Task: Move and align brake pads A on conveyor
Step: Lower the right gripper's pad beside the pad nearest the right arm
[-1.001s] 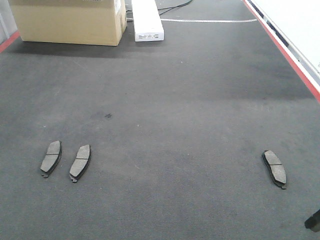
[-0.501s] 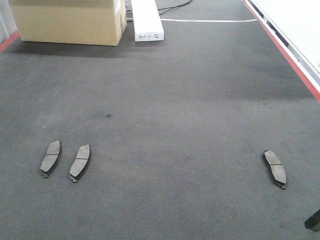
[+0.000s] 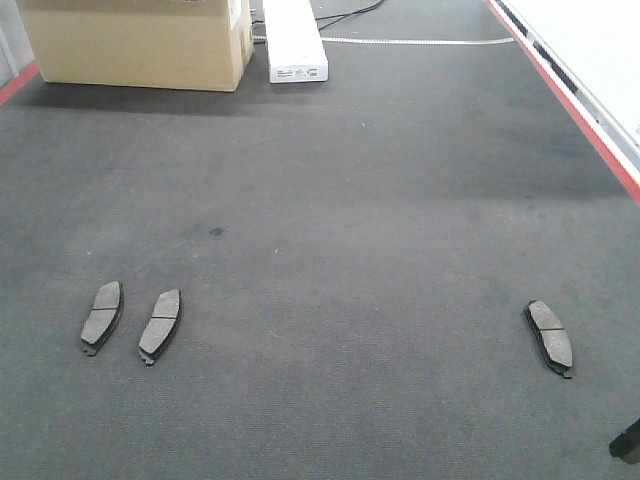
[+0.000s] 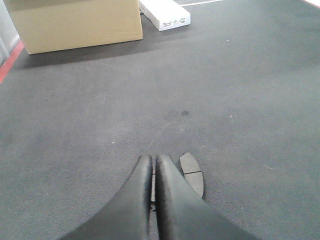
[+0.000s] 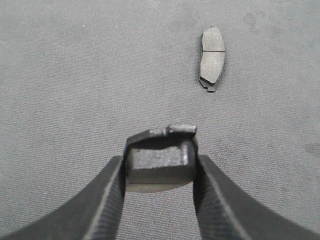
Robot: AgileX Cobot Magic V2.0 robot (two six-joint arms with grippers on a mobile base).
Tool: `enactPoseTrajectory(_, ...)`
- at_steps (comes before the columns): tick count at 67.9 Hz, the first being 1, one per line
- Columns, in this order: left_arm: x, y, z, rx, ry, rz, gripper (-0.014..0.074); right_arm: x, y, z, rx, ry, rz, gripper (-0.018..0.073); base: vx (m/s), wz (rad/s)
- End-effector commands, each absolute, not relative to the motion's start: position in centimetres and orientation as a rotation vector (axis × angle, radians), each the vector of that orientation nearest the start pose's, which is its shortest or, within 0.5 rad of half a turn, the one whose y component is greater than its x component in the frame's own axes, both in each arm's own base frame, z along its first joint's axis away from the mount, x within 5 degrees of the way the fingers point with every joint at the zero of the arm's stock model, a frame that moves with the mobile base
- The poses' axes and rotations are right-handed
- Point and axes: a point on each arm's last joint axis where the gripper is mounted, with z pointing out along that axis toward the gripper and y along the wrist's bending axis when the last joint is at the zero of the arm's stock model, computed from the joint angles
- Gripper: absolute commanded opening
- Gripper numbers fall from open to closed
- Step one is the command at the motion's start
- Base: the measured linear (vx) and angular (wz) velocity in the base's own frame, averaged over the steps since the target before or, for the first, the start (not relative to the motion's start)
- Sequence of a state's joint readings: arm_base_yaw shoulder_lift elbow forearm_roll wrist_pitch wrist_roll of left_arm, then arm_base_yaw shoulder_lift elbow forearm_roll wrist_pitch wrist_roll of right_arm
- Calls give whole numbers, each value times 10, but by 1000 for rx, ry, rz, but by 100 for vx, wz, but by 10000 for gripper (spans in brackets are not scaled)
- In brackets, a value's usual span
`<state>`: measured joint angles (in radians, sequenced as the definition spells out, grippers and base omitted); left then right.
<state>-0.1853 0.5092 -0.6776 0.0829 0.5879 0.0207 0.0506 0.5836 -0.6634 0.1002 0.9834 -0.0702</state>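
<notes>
Lying flat on conveyor (image 3: 340, 200): two brake pads (image 3: 102, 315) side by side at left, a third (image 3: 549, 336) far right. Left wrist: left gripper (image 4: 154, 162) pressed together, pad (image 4: 192, 172) just beside. Right wrist: right gripper (image 5: 159, 167) clamped on fourth pad (image 5: 160, 160).

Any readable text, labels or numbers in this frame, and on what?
White carton: a printed label on its end face, too small and blurred to read.
Cardboard box: a label edge at its corner, unreadable.
Brake pads: no markings visible.
Nothing else carries text.
</notes>
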Motion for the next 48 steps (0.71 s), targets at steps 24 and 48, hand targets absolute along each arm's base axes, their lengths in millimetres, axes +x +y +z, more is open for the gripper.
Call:
enactPoseTrajectory(24,96,-15,363,226,1794,-34,-6,97,12,323,-111,2261,115,-4,0,0)
enactPoseTrajectory(48,96,-15,363,226,1794,-34,-6,141,16,296,-79,2570,158,-4,0,0)
